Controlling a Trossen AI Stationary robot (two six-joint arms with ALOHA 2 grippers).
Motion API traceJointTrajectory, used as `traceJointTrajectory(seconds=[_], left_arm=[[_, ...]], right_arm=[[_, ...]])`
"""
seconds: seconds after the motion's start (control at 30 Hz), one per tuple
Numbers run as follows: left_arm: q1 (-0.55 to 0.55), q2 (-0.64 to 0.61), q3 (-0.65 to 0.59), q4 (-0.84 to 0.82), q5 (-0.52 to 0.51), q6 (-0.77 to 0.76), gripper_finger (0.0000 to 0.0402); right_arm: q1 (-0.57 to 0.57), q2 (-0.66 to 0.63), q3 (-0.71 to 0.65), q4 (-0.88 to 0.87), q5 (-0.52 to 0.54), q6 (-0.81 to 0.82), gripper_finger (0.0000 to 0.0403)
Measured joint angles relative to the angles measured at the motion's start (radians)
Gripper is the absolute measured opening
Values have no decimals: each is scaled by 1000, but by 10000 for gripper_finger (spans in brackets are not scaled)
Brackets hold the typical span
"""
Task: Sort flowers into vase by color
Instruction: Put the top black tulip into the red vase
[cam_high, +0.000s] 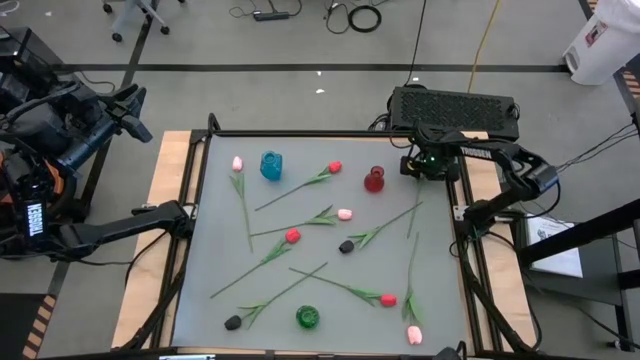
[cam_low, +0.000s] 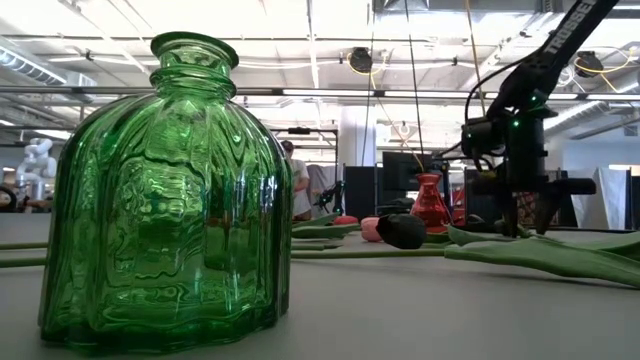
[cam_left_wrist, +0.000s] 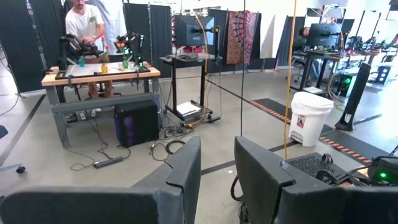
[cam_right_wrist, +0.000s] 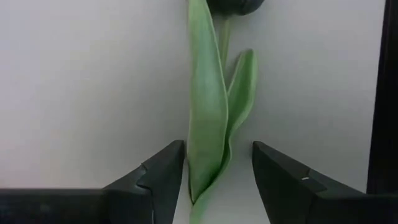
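Note:
Several tulips with green stems lie flat on the grey table (cam_high: 200, 250): red ones (cam_high: 292, 236), pink ones (cam_high: 345, 214) and black ones (cam_high: 347, 246). A blue vase (cam_high: 271, 165), a red vase (cam_high: 374, 180) and a green vase (cam_high: 307, 318) stand among them. At the far right, my right gripper (cam_right_wrist: 217, 168) points down, open. Its fingers stand on either side of a black tulip's leaves (cam_right_wrist: 208, 112), a little below its dark head (cam_right_wrist: 235, 6). In the high view the arm hides that head; only the stem (cam_high: 414, 218) shows. My left gripper (cam_left_wrist: 217, 168) waits open, raised off the table's left side (cam_high: 138, 112).
The red vase (cam_low: 430, 200) stands close to the left of my right gripper (cam_low: 525, 215). The black frame rail (cam_right_wrist: 388, 93) runs along the table's right edge beside it. Another stem (cam_high: 385, 228) crosses the black tulip's stem. A pink tulip (cam_high: 414, 334) lies along the right edge.

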Motion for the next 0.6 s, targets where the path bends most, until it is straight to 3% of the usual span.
traceJointTrajectory(seconds=[0.6], left_arm=[[0, 0, 0, 0, 0, 0, 105]], right_arm=[[0, 5, -2, 17, -16, -21, 168]])
